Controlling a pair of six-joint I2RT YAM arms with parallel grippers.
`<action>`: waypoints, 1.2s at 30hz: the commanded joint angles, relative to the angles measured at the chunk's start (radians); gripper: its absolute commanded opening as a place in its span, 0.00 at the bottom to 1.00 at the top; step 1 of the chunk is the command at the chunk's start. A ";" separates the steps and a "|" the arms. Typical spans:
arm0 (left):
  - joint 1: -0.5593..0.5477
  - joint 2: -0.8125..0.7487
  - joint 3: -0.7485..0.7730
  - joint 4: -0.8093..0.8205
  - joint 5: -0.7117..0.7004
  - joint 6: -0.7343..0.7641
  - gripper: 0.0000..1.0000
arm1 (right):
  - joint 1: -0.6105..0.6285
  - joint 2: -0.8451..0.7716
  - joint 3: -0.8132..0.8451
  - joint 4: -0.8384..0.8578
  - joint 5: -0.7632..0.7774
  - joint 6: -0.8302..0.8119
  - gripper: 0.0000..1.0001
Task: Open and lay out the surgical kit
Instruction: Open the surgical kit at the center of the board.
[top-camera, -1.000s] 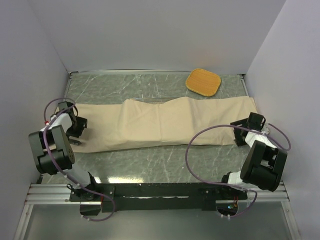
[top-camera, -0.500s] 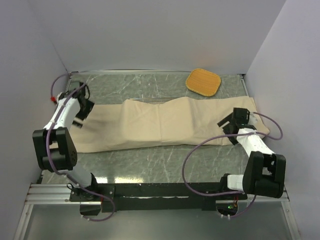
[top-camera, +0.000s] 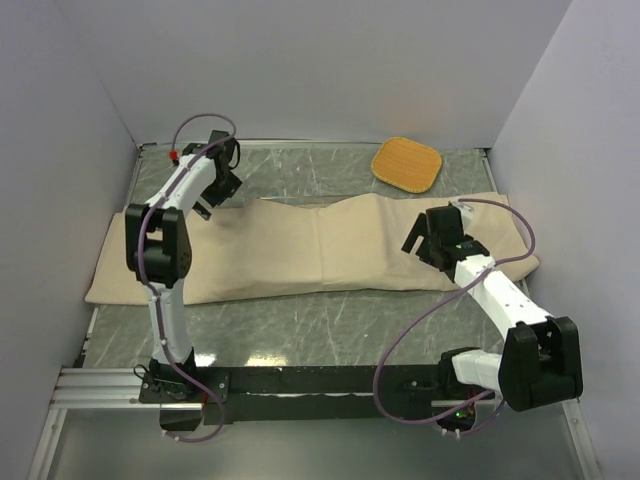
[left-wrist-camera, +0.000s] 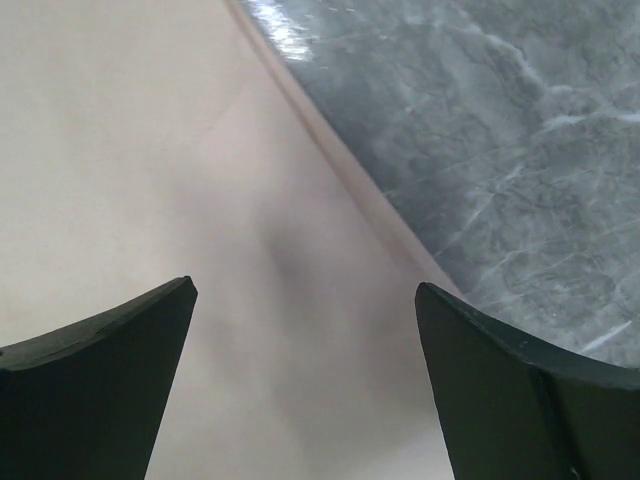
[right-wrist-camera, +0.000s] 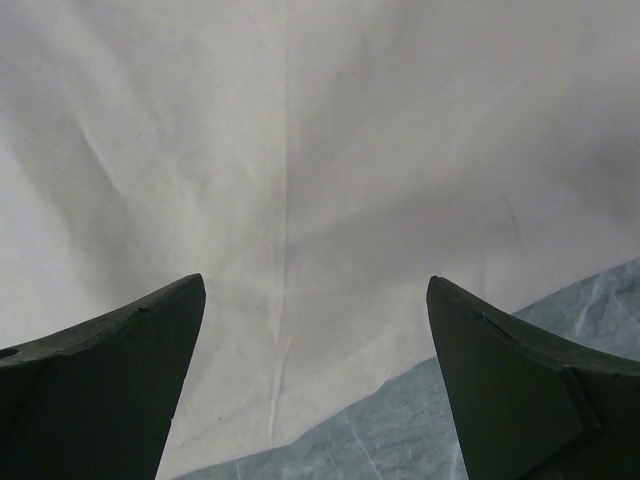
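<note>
gripper (left-wrist-camera: 305, 385) spread wide above beige cloth (left-wrist-camera: 120, 160) edge, marble table (left-wrist-camera: 500, 130).

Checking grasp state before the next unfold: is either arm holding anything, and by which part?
Nothing is held. Left jaws and right jaws both stand open and empty over the large beige wrapping cloth.

L arm (top-camera: 160, 240) stretched out to far left, wrist high, L gripper (top-camera: 208, 203) tipped down, jaws wide apart. R arm (top-camera: 495, 295) leans far and left; R gripper (top-camera: 420, 238) jaws spread wide too.
</note>
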 joint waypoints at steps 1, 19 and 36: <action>-0.031 0.065 0.134 -0.050 0.019 0.042 0.99 | 0.028 -0.034 0.002 0.015 0.000 -0.062 1.00; -0.041 0.175 0.124 -0.032 0.091 0.140 0.95 | 0.047 -0.102 -0.064 0.015 0.002 -0.066 1.00; -0.041 0.033 -0.005 0.009 0.106 0.199 0.69 | 0.047 -0.088 -0.043 0.025 0.009 -0.065 1.00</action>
